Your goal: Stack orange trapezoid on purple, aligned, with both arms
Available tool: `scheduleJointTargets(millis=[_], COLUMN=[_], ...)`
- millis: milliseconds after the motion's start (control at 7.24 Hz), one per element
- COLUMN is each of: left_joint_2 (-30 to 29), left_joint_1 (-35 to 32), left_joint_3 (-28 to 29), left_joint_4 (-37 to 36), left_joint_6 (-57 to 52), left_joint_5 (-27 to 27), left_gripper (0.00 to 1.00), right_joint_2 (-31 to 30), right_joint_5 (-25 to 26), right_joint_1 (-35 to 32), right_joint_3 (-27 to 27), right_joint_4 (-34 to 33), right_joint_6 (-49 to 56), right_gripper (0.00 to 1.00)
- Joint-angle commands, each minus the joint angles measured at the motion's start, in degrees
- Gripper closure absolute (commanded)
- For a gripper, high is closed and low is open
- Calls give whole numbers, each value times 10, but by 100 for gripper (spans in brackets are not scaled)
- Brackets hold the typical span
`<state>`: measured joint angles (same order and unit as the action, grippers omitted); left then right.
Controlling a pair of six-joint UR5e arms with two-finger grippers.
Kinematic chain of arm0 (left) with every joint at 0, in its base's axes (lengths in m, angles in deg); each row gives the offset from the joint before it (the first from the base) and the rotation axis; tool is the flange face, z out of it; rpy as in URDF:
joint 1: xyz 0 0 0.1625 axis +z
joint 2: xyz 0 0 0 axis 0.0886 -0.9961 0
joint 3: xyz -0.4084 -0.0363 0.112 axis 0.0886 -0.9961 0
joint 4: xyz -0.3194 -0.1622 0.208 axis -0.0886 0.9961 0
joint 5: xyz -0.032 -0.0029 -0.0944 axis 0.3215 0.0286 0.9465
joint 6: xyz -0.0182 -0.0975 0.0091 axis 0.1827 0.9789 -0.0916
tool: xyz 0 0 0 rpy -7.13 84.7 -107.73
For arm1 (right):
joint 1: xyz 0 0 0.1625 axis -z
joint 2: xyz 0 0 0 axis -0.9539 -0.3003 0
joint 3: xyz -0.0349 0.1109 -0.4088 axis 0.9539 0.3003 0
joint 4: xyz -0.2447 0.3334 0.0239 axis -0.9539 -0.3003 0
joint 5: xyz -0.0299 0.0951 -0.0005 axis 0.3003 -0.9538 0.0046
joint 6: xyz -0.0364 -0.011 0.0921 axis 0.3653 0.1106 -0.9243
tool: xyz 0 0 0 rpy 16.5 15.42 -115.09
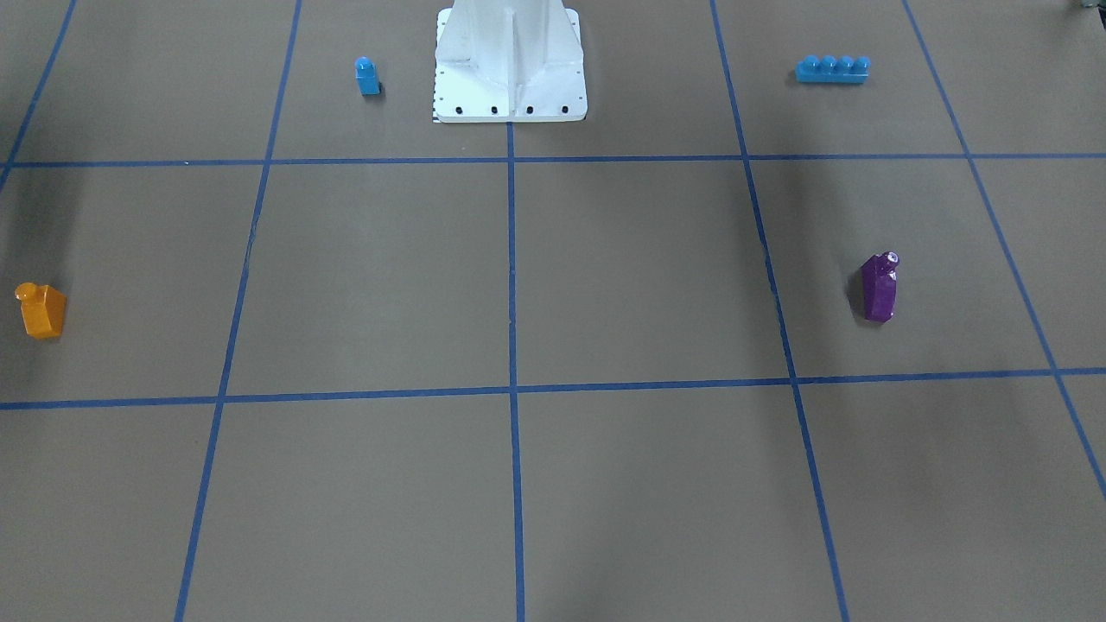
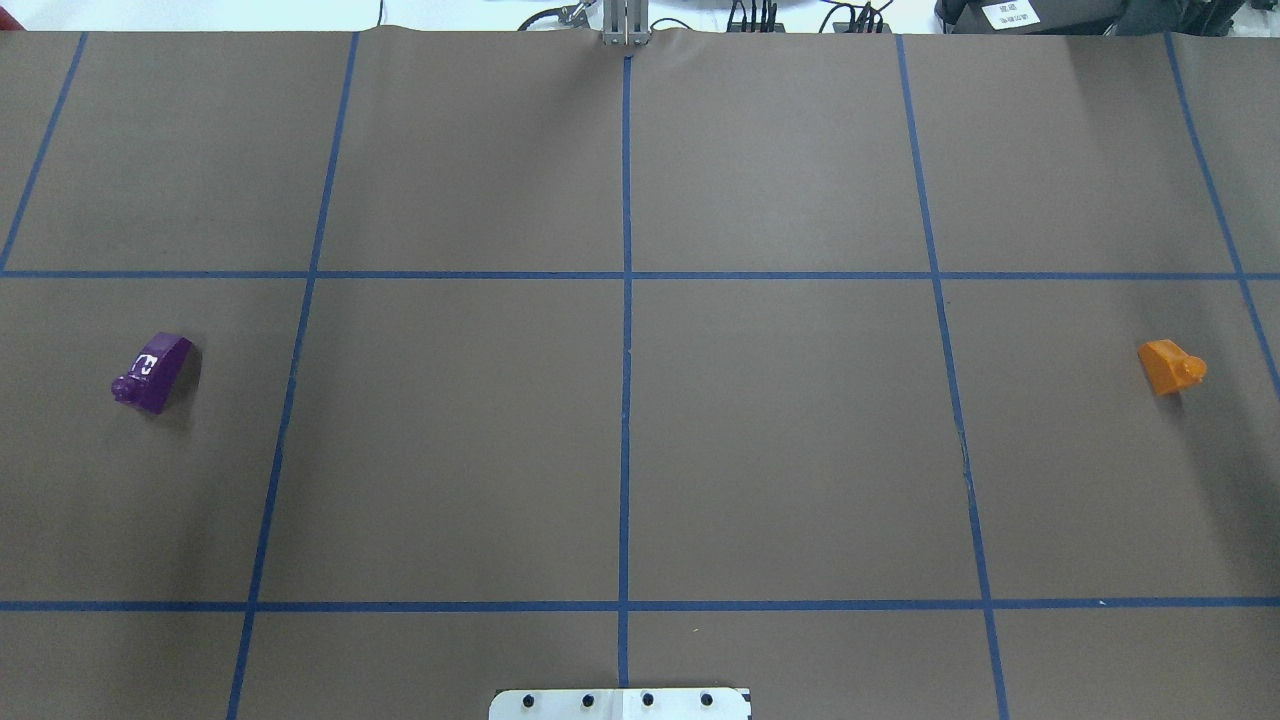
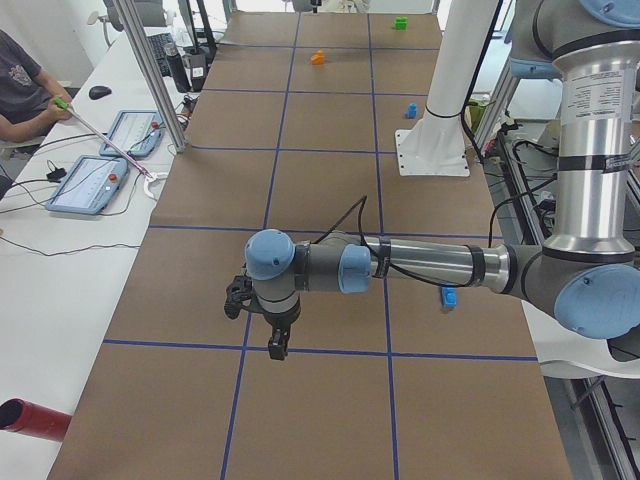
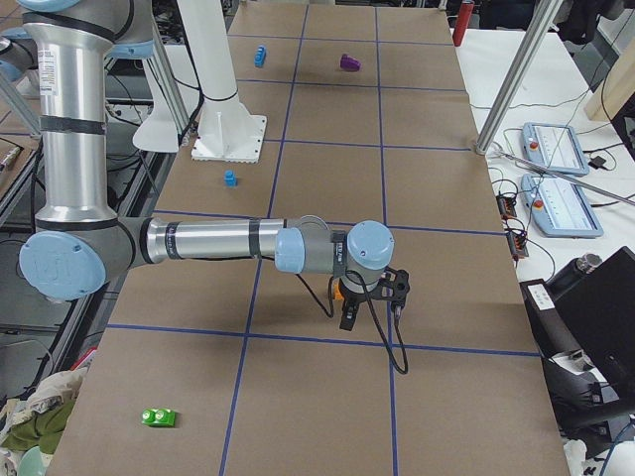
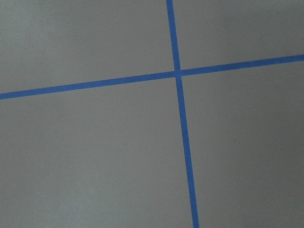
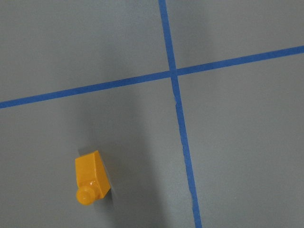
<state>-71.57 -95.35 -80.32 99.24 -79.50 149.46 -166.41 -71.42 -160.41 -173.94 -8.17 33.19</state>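
The orange trapezoid (image 2: 1170, 366) lies on the brown table at the far right of the overhead view, stud pointing right. It also shows in the front view (image 1: 41, 311) and the right wrist view (image 6: 90, 178). The purple brick (image 2: 153, 371) lies at the far left, stud toward the lower left, and shows in the front view (image 1: 880, 287). The left gripper (image 3: 262, 330) hangs above the table in the exterior left view only, and the purple brick is hidden there. The right gripper (image 4: 369, 307) hangs over the orange trapezoid in the exterior right view only. I cannot tell whether either is open or shut.
A small blue single-stud brick (image 1: 367, 76) and a long blue four-stud brick (image 1: 832, 69) stand either side of the white robot base (image 1: 510, 65). A green brick (image 4: 159, 417) lies at the robot's right end of the table. Blue tape lines grid the table.
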Motion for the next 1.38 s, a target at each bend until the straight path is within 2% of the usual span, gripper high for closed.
scheduleJointTargets(millis=[0,414,691,829,1105,1243], left_joint_2=[0,-11,-27,-35,-77,-74], left_joint_1=[0,3,67,114,177,209], left_joint_3=[-3,-31,-71,-78,-87,-86], left_joint_4=[2,6,14,18,46,61], left_joint_6=[-3,3,31,93,114,200], left_joint_5=[1,-5,-5,-6,-4,-5], left_gripper=[0,0,0,0,0,0], right_joint_2=[1,7,7,7,22,16], right_joint_5=[-1,-1,1,1,-1,-1], right_joint_1=[0,0,0,1,1,4], right_joint_3=[-2,-10,-12,-10,-5,-1], right_joint_4=[0,0,4,42,71,71], right_joint_6=[-1,-10,-6,-9,-10,-10], right_gripper=[0,0,0,0,0,0])
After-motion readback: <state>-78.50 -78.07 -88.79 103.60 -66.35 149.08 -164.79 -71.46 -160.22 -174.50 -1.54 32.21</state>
